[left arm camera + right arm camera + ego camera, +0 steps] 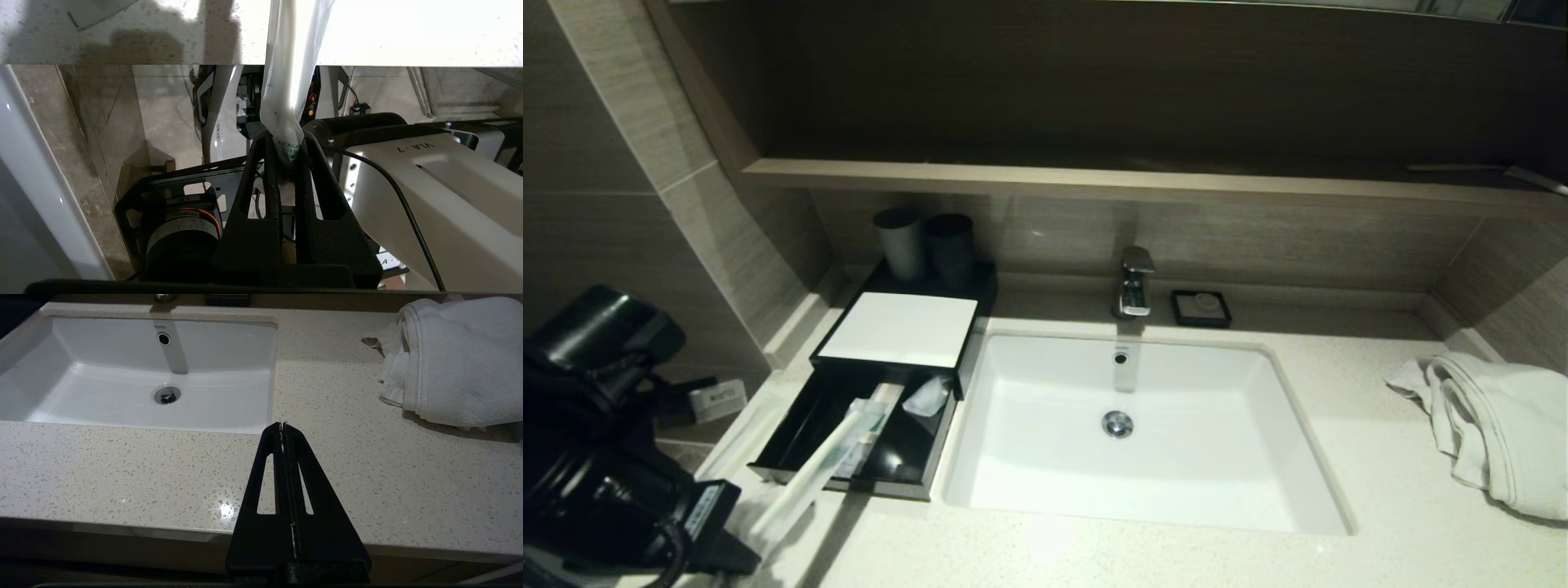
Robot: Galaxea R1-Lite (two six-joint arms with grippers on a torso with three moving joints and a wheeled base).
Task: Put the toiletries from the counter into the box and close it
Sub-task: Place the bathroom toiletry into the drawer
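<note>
The black box [900, 328] with its white top stands on the counter [1176, 559] left of the sink, its drawer [805, 429] pulled out toward me. In the drawer lie a slim sachet [880, 412] and a small clear packet [928, 395]. My left gripper [284, 141] is shut on the end of another long clear sachet [292, 61]. In the head view that sachet [817, 469] slants from the counter's front left edge up over the drawer's front. My right gripper [282, 426] is shut and empty, well above the counter's front by the sink's right corner.
A white sink [1176, 490] fills the middle, with a tap [1135, 282] and a small black soap dish [1201, 308] behind it. Two dark cups [927, 241] stand on the back of the box. A white towel [1494, 425] lies at the right. A wooden shelf [1094, 181] overhangs the back.
</note>
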